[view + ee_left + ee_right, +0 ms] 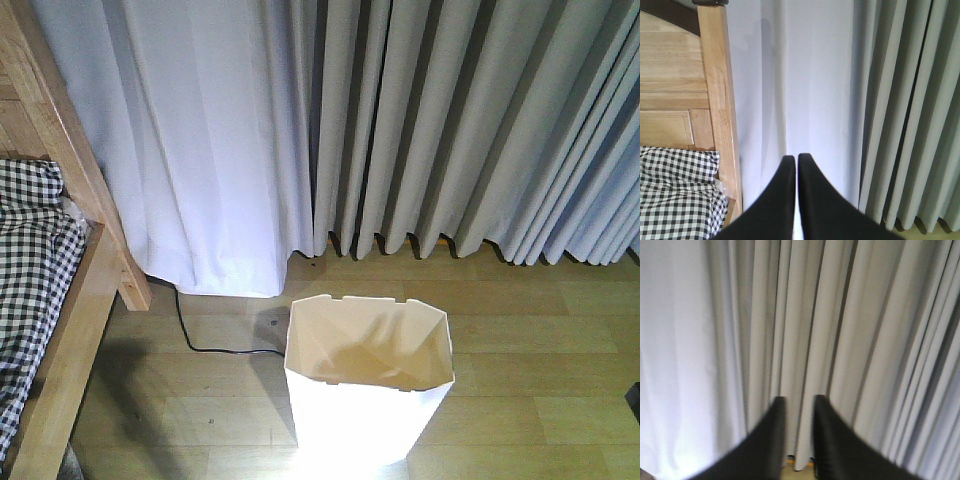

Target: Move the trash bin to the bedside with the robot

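I judge the bin (368, 375) light, thin-walled and flexible; I'd pinch its rim. Left tool (793, 161) nearly closed, right tool (799, 402) slightly apart; both hold nothing.

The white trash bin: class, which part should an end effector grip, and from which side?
Probably the thin top rim of the trash bin, approached from above. It stands upright and open, so one finger can slip inside the wall; the wide, tapering body looks too broad to clamp.
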Tool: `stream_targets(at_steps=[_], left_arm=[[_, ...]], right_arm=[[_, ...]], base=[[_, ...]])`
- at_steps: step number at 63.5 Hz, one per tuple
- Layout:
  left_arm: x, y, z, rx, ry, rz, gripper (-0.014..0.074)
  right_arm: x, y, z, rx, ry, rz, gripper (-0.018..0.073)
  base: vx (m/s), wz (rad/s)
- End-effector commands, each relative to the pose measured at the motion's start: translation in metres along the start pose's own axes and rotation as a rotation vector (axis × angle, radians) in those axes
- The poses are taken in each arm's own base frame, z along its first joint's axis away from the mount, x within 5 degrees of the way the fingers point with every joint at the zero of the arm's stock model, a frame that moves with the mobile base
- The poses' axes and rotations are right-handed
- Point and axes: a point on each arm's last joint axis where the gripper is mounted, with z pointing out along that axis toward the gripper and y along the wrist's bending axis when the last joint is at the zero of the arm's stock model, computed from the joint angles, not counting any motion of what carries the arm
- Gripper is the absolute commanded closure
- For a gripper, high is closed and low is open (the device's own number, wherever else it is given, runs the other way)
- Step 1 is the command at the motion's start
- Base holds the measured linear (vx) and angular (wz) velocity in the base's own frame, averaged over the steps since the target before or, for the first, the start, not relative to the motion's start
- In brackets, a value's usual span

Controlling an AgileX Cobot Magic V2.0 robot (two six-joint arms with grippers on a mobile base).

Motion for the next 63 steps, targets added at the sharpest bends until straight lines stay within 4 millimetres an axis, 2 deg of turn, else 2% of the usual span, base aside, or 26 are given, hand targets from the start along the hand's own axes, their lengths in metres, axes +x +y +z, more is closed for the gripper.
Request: stream_targets(at_steps=[1, 29, 47, 56, 63], left_arm=[[0.002, 0.0, 0.001, 0.007, -0.053, -0.018, 0.0602], [0.002, 0.0, 0.001, 0.007, -0.053, -0.018, 0.0602], [0.002, 0.0, 0.001, 0.007, -0.053, -0.018, 0.0602], [0.002, 0.0, 0.001, 0.007, -0.053, -0.018, 0.0602], [0.002, 0.0, 0.001, 0.007, -0.053, -0.018, 0.0602]], right_arm=[[-0.014, -0.002, -0.001, 0.015, -0.08, 0.07, 0.0574], [-0.014, -0.001, -0.001, 0.008, -0.08, 0.096, 0.057], [-0.018, -0.01, -0.002, 0.116, -0.134, -0.106, 0.057], [0.004, -0.009, 0.003, 0.113, -0.132, -0.069, 0.057], [0.022, -0.007, -0.002, 0.112, -0.184, -0.052, 0.057]], base=[[0.0, 0.0], [0.0, 0.0], [0.0, 0.0], [0.0, 0.0], [0.0, 0.0]])
